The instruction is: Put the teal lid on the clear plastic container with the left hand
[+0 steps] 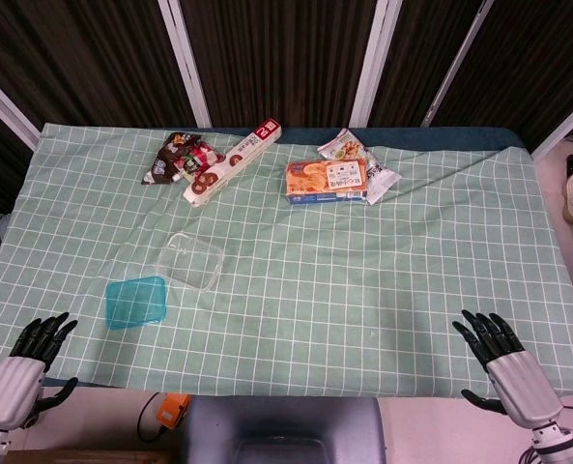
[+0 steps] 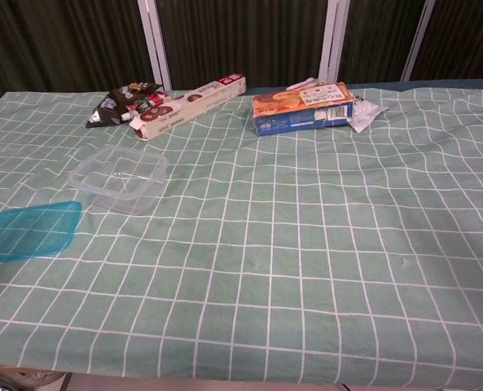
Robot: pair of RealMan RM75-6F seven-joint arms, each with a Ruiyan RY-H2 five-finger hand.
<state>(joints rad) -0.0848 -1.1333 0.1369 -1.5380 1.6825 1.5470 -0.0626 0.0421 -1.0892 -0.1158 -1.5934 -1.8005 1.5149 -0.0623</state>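
The teal lid (image 1: 136,301) (image 2: 29,231) lies flat on the green checked cloth at the near left. Just beyond it, to its right, stands the clear plastic container (image 1: 192,259) (image 2: 119,177), upright and uncovered. My left hand (image 1: 27,365) hovers at the table's near left corner, fingers spread, holding nothing, well short of the lid. At the near right corner my right hand (image 1: 503,362) is likewise spread and holds nothing. Neither hand shows in the chest view.
Along the far side of the table (image 1: 363,290) lie a dark snack bag (image 1: 178,155), a long white box (image 1: 233,159), an orange biscuit box (image 1: 326,181) and small white packets (image 1: 349,147). The table's front edge runs beneath both hands.
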